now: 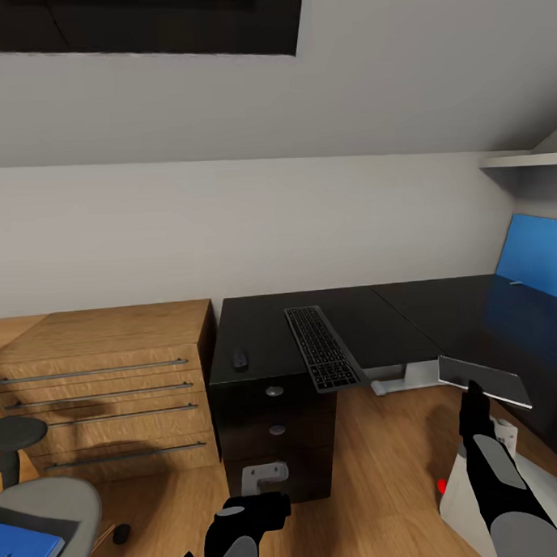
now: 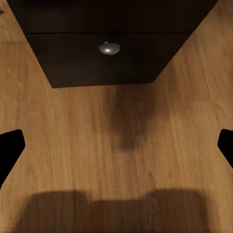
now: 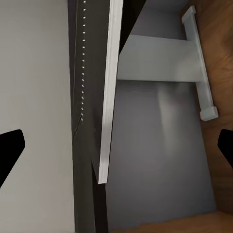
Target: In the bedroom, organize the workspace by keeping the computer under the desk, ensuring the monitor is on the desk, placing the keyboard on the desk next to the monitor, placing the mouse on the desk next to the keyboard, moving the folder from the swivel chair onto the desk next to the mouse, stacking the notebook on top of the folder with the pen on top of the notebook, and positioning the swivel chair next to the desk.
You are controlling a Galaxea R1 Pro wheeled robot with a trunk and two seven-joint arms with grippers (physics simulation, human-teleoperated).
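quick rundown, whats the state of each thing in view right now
keyboard: flat on the desk, near end overhanging the front edge
mouse: on the desk, left of the keyboard, apart from it
desk: drawers closed
light-wood chest: drawers closed
swivel chair: away from the desk, blue flat item on its seat
left hand: open, empty
right hand: fingers apart beside a flat grey panel, grip unclear

Glossy black desk [image 1: 409, 305], matt wood-grain chest [image 1: 111, 351] with metal bar handles [image 1: 92, 372].
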